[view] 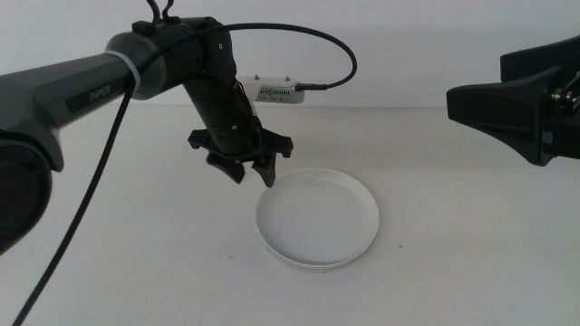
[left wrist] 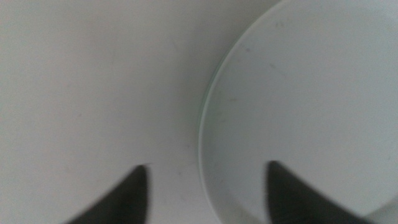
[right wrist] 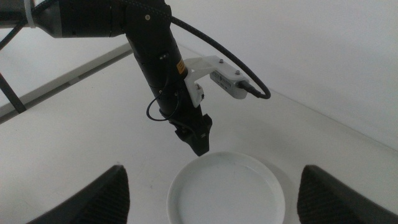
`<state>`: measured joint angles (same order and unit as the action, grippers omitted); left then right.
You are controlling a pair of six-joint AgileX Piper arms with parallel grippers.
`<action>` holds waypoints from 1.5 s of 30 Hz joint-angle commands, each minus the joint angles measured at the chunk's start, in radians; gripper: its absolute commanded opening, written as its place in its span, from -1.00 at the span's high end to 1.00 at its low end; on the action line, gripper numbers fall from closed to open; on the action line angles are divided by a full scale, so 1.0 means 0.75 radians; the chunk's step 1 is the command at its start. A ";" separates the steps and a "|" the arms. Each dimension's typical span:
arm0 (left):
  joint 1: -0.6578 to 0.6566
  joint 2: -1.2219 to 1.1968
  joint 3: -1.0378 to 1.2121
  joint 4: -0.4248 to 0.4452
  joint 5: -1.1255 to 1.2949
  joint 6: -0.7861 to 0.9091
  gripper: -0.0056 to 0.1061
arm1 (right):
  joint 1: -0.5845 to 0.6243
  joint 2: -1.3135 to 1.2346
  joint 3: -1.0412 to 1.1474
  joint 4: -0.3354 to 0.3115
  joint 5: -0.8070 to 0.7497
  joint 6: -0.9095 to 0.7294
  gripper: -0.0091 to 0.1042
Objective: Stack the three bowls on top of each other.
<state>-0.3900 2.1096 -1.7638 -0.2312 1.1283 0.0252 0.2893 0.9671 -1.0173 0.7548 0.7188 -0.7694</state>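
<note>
The bowls sit stacked, white on top, on the table. The left gripper hangs spread over their far-left rim, holding nothing. The right gripper waits spread wide at the right.

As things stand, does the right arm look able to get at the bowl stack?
Probably yes. The right gripper hangs open, raised at the table's right side, and nothing lies between it and the stack. Only the left gripper, open at the stack's far-left rim, crowds that side.
</note>
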 commanded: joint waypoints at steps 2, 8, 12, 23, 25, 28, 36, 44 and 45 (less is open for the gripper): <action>0.003 -0.003 -0.006 0.019 0.036 0.001 -0.46 | -0.007 -0.001 0.000 0.003 -0.014 -0.004 -0.76; 0.090 -0.093 -0.027 0.128 0.124 -0.022 -0.78 | -0.007 -0.001 0.000 0.003 -0.011 -0.004 -0.76; 0.203 -0.341 0.031 0.115 0.087 -0.022 -0.78 | -0.007 -0.001 0.000 0.003 -0.011 -0.004 -0.76; 0.336 -1.440 1.007 0.101 -0.794 -0.034 -0.78 | -0.007 -0.001 0.000 0.003 -0.014 -0.004 -0.76; 0.351 -1.534 1.100 0.125 -0.863 -0.108 -0.78 | -0.007 -0.001 0.000 0.003 -0.011 -0.004 -0.76; 0.374 -1.598 1.107 0.133 -0.823 -0.111 -0.78 | -0.007 -0.001 0.000 0.003 -0.011 -0.004 -0.76; 0.374 -1.600 1.107 0.133 -0.832 -0.092 -0.78 | -0.007 -0.001 0.000 0.003 -0.014 0.024 -0.76; 0.374 -1.600 1.107 0.136 -0.829 -0.074 -0.78 | -0.023 -0.010 0.003 -0.089 -0.144 0.063 -0.76; 0.374 -1.600 1.107 0.136 -0.829 -0.074 -0.78 | -0.034 -0.018 0.006 -0.149 -0.193 0.063 -0.76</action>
<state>-0.1107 0.9128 -0.9349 -0.1324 0.5238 -0.0311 0.2776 0.9652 -1.0165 0.6976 0.6480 -0.7310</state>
